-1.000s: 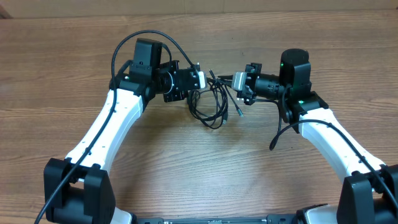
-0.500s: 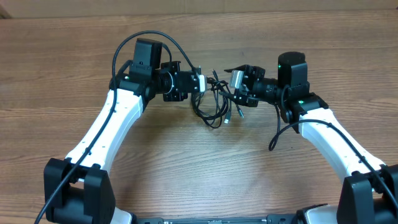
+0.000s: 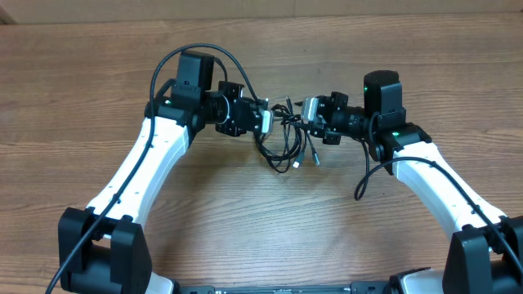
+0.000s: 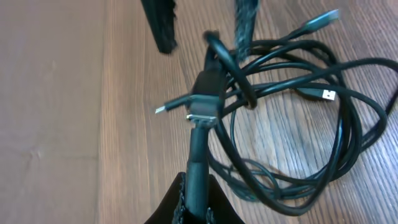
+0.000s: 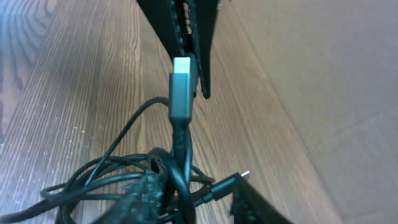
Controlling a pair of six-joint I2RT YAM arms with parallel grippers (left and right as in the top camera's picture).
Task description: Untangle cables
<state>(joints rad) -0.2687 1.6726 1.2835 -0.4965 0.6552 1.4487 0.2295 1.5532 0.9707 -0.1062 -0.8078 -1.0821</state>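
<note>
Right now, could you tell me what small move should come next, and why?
Probably close the right gripper on the strand between its fingers, which stand apart around it; the left gripper is shut on a cable, so pulling apart could follow.

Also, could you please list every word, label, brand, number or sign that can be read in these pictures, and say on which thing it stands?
No text can be read in any view.
The cables, the grey plug, the left gripper, the right gripper and the table show no print.
The green light on the right arm is only a lamp, not a sign.
</note>
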